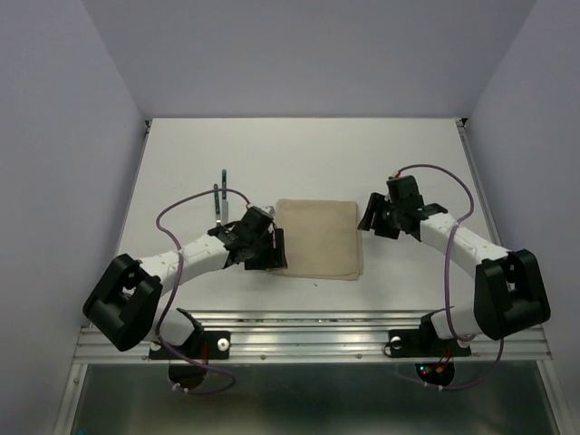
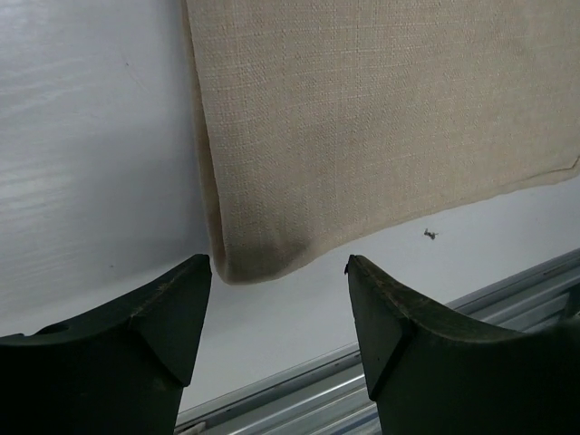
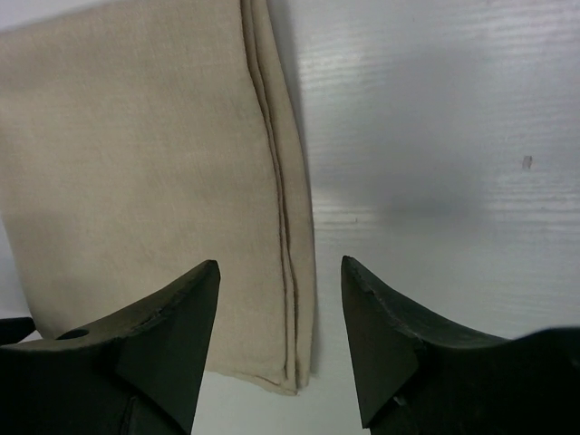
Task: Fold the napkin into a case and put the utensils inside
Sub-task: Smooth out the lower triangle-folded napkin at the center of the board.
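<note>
The beige napkin (image 1: 317,237) lies flat in the middle of the table, folded into a rough square with layered edges on its right side. My left gripper (image 1: 272,249) is open at the napkin's near left corner, and in the left wrist view (image 2: 279,272) that corner (image 2: 245,263) lies just ahead of the gap. My right gripper (image 1: 372,217) is open at the napkin's right edge. In the right wrist view (image 3: 281,272) the stitched layered edge (image 3: 285,272) lies between the jaws. Two utensils with dark green handles (image 1: 220,192) lie left of the napkin, behind my left arm.
An aluminium rail (image 1: 308,326) runs along the table's near edge and shows in the left wrist view (image 2: 507,299). A small dark speck (image 2: 430,235) lies on the table near the napkin's near edge. Pale walls stand on three sides.
</note>
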`<state>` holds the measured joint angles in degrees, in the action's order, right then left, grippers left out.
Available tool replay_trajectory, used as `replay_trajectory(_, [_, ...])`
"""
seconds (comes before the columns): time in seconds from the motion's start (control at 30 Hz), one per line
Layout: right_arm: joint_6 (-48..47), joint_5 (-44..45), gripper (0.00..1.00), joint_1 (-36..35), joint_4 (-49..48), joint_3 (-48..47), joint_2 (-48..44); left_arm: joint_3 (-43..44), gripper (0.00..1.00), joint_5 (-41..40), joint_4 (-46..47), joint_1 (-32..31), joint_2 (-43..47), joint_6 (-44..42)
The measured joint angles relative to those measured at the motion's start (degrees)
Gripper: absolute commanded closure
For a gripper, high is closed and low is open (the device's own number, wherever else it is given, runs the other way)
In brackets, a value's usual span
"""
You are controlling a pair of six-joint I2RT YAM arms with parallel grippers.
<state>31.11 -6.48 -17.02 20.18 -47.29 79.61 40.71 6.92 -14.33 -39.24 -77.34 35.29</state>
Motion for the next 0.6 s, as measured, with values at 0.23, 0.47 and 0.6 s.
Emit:
replay_trajectory(0.23, [1.9, -1.5, 0.36, -3.0, 2.2, 4.5, -1.4, -0.8, 0.34, 1.0, 2.3, -2.0, -0.9, 2.2])
replay_trajectory(0.47, [3.4, -2.2, 0.36, -4.7, 3.0, 5.2, -1.4, -0.8, 0.39, 0.5, 3.1, -3.4, -1.6, 3.8])
replay_trajectory(0.6, [3.4, -2.1, 0.36, -4.8, 3.3, 5.0, -1.1, -0.8, 0.34, -2.0, 2.4, -4.5, -1.6, 4.3])
